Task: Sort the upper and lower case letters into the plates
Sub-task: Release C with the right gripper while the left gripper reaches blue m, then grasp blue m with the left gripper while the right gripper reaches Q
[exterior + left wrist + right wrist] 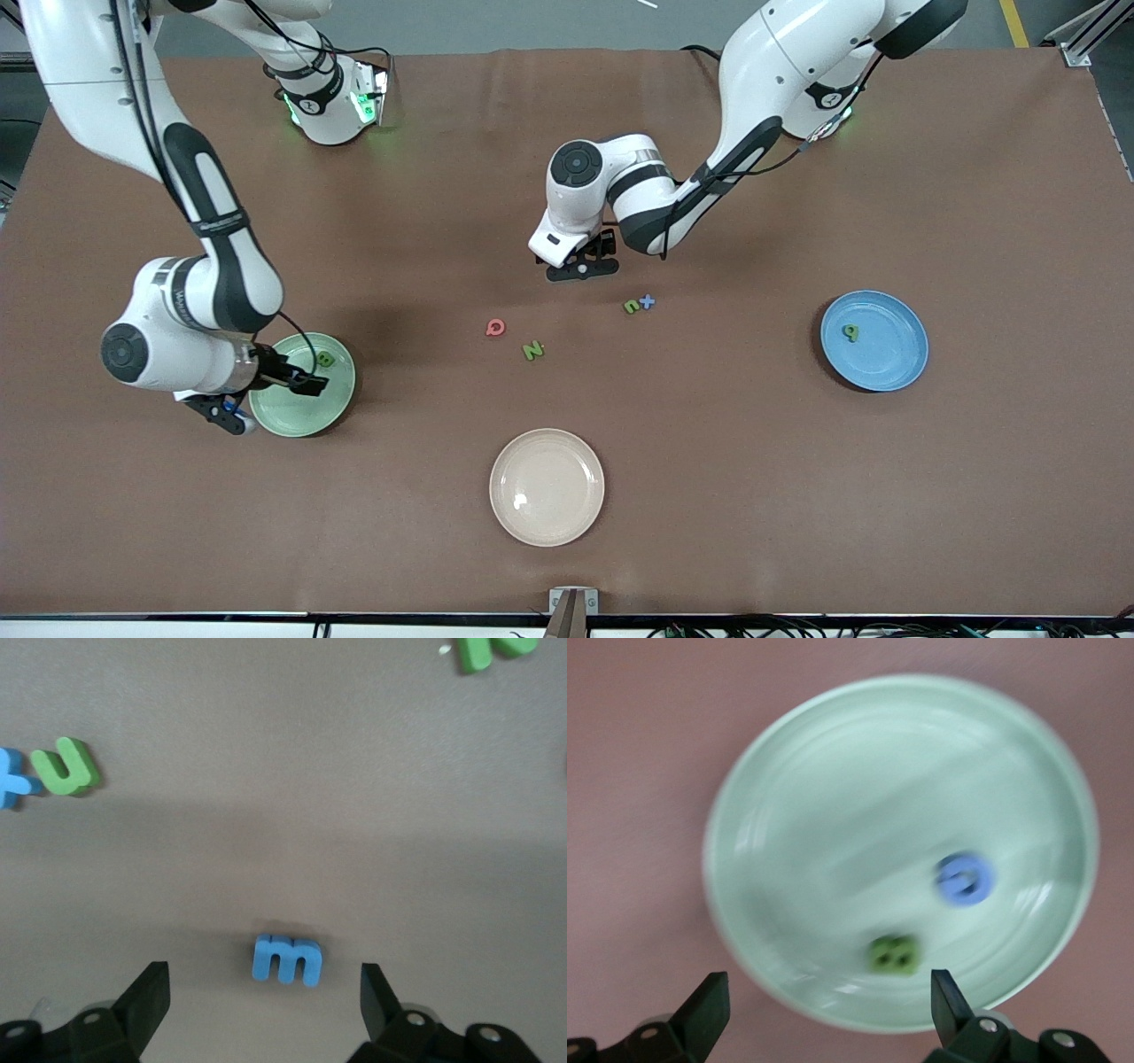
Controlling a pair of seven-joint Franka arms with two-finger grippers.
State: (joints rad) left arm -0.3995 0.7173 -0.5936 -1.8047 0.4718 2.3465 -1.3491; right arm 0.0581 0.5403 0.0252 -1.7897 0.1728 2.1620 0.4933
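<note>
My left gripper (582,264) is open low over the middle of the table. A blue letter m (286,959) lies on the table between its fingers (151,994), untouched. A green u (631,307) and a blue t-shaped letter (648,302) lie together nearby, nearer the front camera. A red-pink Q (495,328) and a green N (532,351) lie nearer still. My right gripper (266,397) is open and empty over the rim of the mint green plate (306,416). That plate holds a green letter (893,954) and a round blue letter (965,878). The sky blue plate (886,372) holds one green letter (850,332).
A cream-beige plate (547,486) sits empty near the table's front edge, in the middle. The brown table cover runs wide between the plates. The arm bases stand along the top edge of the front view.
</note>
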